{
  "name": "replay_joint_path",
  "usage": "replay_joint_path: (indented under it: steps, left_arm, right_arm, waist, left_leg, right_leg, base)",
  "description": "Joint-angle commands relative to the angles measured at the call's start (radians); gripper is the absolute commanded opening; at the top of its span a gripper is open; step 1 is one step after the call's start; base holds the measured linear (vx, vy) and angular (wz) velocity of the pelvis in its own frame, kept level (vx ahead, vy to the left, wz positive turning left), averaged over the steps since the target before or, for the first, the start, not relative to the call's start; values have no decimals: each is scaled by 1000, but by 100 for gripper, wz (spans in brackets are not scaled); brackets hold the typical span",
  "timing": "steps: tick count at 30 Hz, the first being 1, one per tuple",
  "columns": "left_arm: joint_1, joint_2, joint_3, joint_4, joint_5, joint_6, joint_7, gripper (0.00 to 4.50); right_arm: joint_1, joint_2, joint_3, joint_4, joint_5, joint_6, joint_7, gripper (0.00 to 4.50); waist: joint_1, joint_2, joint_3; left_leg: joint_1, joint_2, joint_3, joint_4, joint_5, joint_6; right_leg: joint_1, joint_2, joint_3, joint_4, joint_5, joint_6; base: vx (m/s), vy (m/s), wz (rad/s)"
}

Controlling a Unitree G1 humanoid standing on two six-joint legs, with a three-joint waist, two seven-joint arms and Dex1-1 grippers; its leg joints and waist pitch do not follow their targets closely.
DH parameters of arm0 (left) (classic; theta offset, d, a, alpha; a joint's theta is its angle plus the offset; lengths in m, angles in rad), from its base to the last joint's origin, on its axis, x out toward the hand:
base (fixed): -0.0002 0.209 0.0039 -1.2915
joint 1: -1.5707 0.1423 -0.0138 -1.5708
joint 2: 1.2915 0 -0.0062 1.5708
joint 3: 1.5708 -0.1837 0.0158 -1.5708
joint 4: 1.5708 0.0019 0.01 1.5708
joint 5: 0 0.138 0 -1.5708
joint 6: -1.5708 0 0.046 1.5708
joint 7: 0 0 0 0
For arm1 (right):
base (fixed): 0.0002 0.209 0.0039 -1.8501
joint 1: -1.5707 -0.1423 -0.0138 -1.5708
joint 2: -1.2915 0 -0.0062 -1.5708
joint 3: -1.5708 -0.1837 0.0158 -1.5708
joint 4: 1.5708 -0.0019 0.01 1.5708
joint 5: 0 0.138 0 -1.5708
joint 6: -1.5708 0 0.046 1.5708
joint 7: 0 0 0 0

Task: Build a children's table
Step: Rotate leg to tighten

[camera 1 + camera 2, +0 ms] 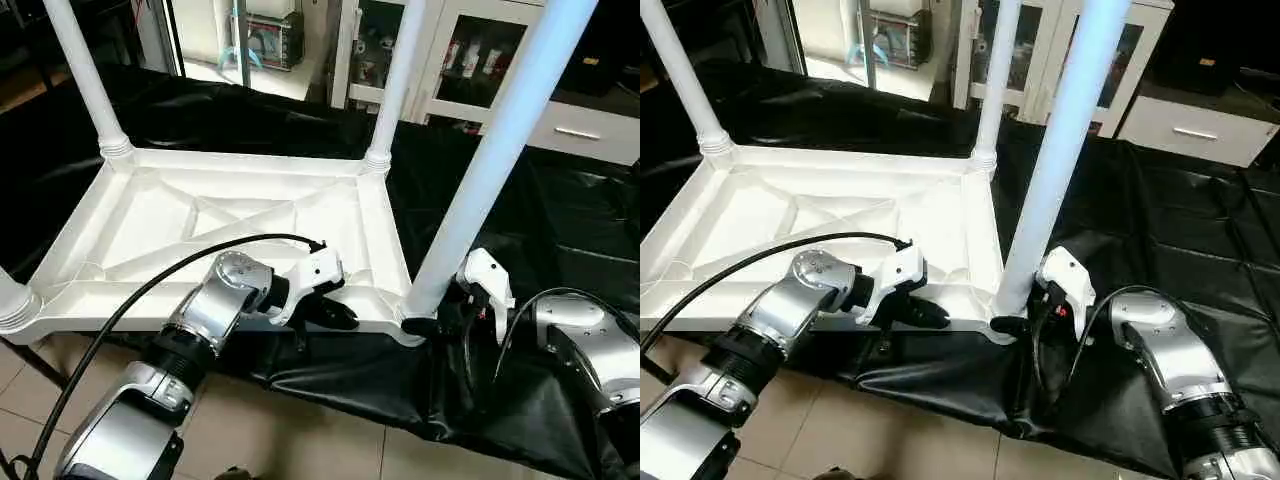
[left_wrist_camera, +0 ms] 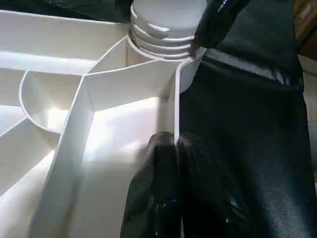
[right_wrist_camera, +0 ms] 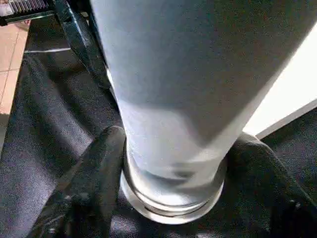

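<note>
**A:** What do the head cameras give you?

**B:** I see the table top (image 1: 230, 225) lying upside down, ribs up, on a black sheet (image 1: 560, 230). Two legs (image 1: 85, 80) stand in the far corner sockets and a third stands in the near right corner (image 1: 500, 150). My left gripper (image 1: 335, 315) is at the near edge of the top, a little in from that right corner. My right gripper (image 1: 1025, 322) sits at the foot of the near right leg, beside the socket.

**A:** And the left wrist camera?

**B:** I see my left fingers (image 2: 153, 188) pressed together on the thin rim wall (image 2: 176, 106) of the top, one finger on the inner side and one on the outer side. Further along that rim is the ribbed base of the near right leg (image 2: 163, 29) in its socket, with a black finger of the other gripper touching it.

**A:** Right wrist?

**B:** The near right leg (image 3: 198, 89) stands between my right fingers (image 3: 94, 173), one on each side of its ribbed base. They sit partly spread and close against the base; I cannot tell whether they are actually gripping it.
</note>
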Motion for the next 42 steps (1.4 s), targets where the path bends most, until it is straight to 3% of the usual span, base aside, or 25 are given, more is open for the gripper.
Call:
replay_joint_path:
  steps: [1,7,9,11,14,15,17,18,20,21,25,26,27,30,31,34,37,38,39,42]
  left_arm:
    - [15,-17,-34,-4,-5,5,-31,0]
    - [0,-35,-27,23,8,18,15,0]
    - [-29,-69,-5,72,23,26,109,0]
    - [-53,-98,16,111,31,38,190,0]
    - [-100,-166,73,181,27,65,363,0]
    - [-127,-211,118,218,11,77,470,0]
    - [-165,-270,179,266,-15,65,618,0]
    - [-167,-273,182,269,-16,63,624,0]
    - [-200,-308,198,313,-1,13,726,0]
    - [-207,-315,199,323,4,0,746,0]
    - [-238,-327,213,359,17,-33,798,0]
    - [-238,-323,211,361,20,-33,795,0]
    - [-238,-322,211,364,21,-34,795,0]
    - [-240,-307,210,387,26,-46,795,0]
    - [-241,-299,215,396,23,-53,798,0]
    - [-242,-289,216,404,23,-60,789,0]
    - [-237,-272,214,404,28,-65,763,0]
    - [-234,-265,210,401,29,-73,746,0]
    - [-230,-258,206,398,29,-72,726,0]
    - [-211,-231,191,372,27,-98,656,0]
  right_arm:
    - [-1,13,5,8,-12,-6,-10,272]
    - [-5,64,5,40,-53,29,-134,266]
    - [-11,109,-2,63,-72,63,-225,265]
    - [-22,149,-14,87,-88,88,-313,265]
    - [-61,246,-63,160,-122,122,-544,265]
    - [-88,311,-108,208,-127,130,-698,265]
    - [-126,396,-163,268,-124,102,-886,265]
    - [-128,401,-166,270,-124,101,-896,265]
    - [-165,464,-170,330,-152,64,-1019,264]
    - [-174,476,-163,346,-162,56,-1038,264]
    - [-224,524,-134,413,-203,8,-1067,264]
    - [-226,530,-137,409,-196,-3,-1050,264]
    - [-226,533,-139,407,-192,-7,-1045,264]
    - [-222,542,-146,383,-142,-46,-946,264]
    - [-216,528,-135,371,-151,-67,-939,299]
    - [-207,512,-141,354,-141,-86,-921,334]
    - [-186,482,-154,304,-135,-88,-894,363]
    - [-177,471,-162,281,-131,-82,-886,371]
    - [-167,460,-168,258,-126,-79,-871,377]
    - [-137,415,-181,192,-113,-70,-825,413]
  waist:
    - [-2,-15,-58]
    - [-8,-12,-54]
    - [-16,-13,-53]
    - [-23,-16,-53]
    - [-38,-14,-52]
    - [-47,-12,-54]
    - [-53,-14,-59]
    - [-57,-17,-62]
    - [-54,-11,-61]
    - [-52,-12,-65]
    - [-42,-11,-69]
    - [-41,-18,-70]
    - [-35,-14,-72]
    - [-26,-13,-74]
    - [-23,-12,-73]
    - [-23,-13,-69]
    - [-41,-12,-67]
    - [-43,-10,-68]
    - [-42,-13,-71]
    - [-40,-14,-72]
  left_leg:
    - [12,56,-23,-81,-239,48]
    - [12,56,-26,-87,-289,22]
    - [15,54,-29,-89,-334,-3]
    - [14,53,-34,-92,-365,-21]
    - [19,49,-39,-91,-417,-41]
    - [16,48,-41,-92,-425,-49]
    - [14,48,-46,-94,-408,-65]
    - [13,46,-45,-93,-397,-60]
    - [16,45,-35,-91,-357,-38]
    - [12,41,-30,-88,-312,-14]
    - [9,40,-22,-80,-206,43]
    - [7,40,-21,-78,-185,53]
    - [6,40,-20,-75,-130,81]
    - [9,39,-16,-70,-84,118]
    - [10,41,-16,-71,-75,128]
    - [10,42,-15,-73,-109,123]
    - [-9,43,-27,-84,-172,86]
    - [-4,44,-28,-84,-180,79]
    - [8,45,-23,-78,-162,82]
    - [5,45,-21,-74,-108,109]
  right_leg:
    - [37,-47,38,-69,-282,-226]
    - [33,-47,38,-77,-344,-206]
    - [27,-45,36,-85,-408,-182]
    - [29,-47,33,-89,-446,-167]
    - [20,-47,28,-98,-522,-142]
    - [16,-48,28,-99,-527,-139]
    - [20,-48,23,-98,-503,-134]
    - [24,-46,22,-98,-480,-137]
    - [17,-43,30,-97,-389,-157]
    - [26,-42,31,-90,-324,-174]
    - [35,-42,33,-74,-201,-201]
    - [36,-41,33,-72,-180,-205]
    - [41,-42,33,-62,-123,-221]
    - [43,-40,33,-55,-57,-241]
    - [43,-41,33,-54,-49,-251]
    - [44,-41,32,-62,-111,-250]
    - [57,-44,28,-69,-215,-197]
    - [53,-43,27,-71,-226,-194]
    - [43,-41,31,-69,-176,-215]
    - [47,-39,31,-58,-96,-239]
  base:
    - [0,0,0]
    - [0,0,0]
    - [0,0,0]
    - [0,0,0]
    - [0,0,0]
    - [0,0,0]
    - [0,0,0]
    - [0,0,0]
    - [0,0,0]
    - [0,0,0]
    - [26,-5,2]
    - [51,-11,2]
    - [0,0,0]
    - [0,0,0]
    - [0,0,0]
    - [0,0,0]
    - [0,0,0]
    - [0,0,0]
    - [0,0,0]
    - [0,0,0]
